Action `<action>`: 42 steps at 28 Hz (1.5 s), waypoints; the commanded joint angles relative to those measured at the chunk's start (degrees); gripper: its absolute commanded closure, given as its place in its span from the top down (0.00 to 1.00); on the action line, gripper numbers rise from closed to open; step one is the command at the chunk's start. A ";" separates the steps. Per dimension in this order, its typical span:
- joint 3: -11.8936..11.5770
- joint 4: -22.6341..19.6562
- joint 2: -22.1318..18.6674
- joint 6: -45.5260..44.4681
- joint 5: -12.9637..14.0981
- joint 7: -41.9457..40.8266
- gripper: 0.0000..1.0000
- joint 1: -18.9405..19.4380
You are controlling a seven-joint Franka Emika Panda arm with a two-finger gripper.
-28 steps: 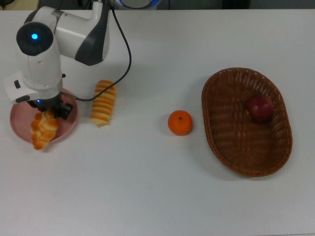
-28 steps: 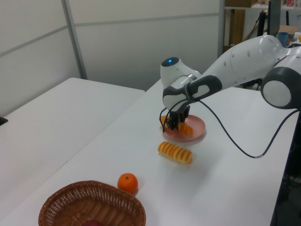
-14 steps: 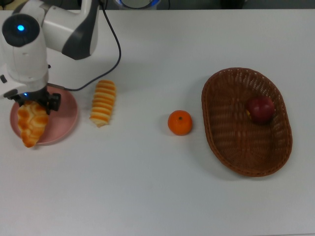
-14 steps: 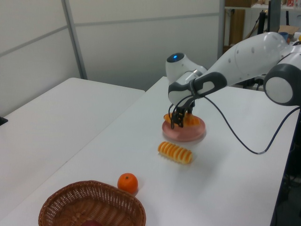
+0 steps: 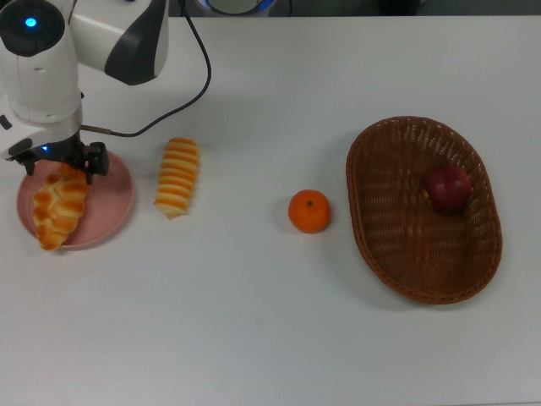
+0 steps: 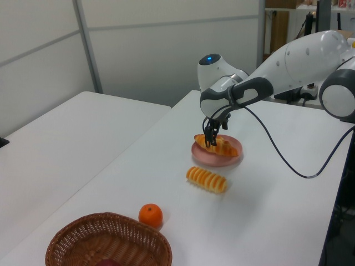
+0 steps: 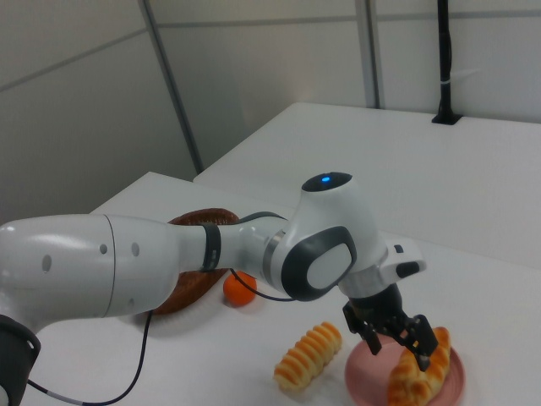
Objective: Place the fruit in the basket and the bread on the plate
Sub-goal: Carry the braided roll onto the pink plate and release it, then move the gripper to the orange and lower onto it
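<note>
The braided bread (image 5: pixel 59 207) lies on the pink plate (image 5: pixel 114 199), its lower end poking over the rim. My gripper (image 5: pixel 65 161) hovers just over the loaf's upper end, fingers spread open and holding nothing; the right view shows the same gripper (image 7: pixel 397 338) above the braided bread (image 7: pixel 418 372). The ridged bread (image 5: pixel 177 178) rests on the table just right of the plate in the top view. The orange mandarin (image 5: pixel 309 211) sits on the table left of the basket (image 5: pixel 406 254). The dark red apple (image 5: pixel 447 187) lies inside the basket.
The arm's white body and a black cable (image 5: pixel 203 76) occupy the top view's upper left. The table is plain white, and in the left view its edges run along both sides of the row of objects.
The gripper carried the braided bread toward the top view's left onto the plate, let it go and opened. The loaf now rests on the plate; nothing else moved.
</note>
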 commanded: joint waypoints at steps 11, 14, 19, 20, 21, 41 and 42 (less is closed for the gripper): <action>-0.37 -1.76 -9.97 -16.84 6.87 10.87 1.00 18.47; -0.37 -1.76 -9.18 -16.32 6.78 14.73 1.00 22.68; -0.46 -1.58 -6.90 -13.95 6.87 17.11 1.00 26.65; -0.46 -1.76 -6.63 -13.07 6.87 17.73 1.00 27.09; -0.46 -1.85 -6.11 -12.19 6.87 18.43 1.00 27.53; -0.55 -0.62 1.02 -2.25 6.08 25.82 1.00 34.91; -0.64 -0.53 1.28 -2.25 6.08 25.82 1.00 34.91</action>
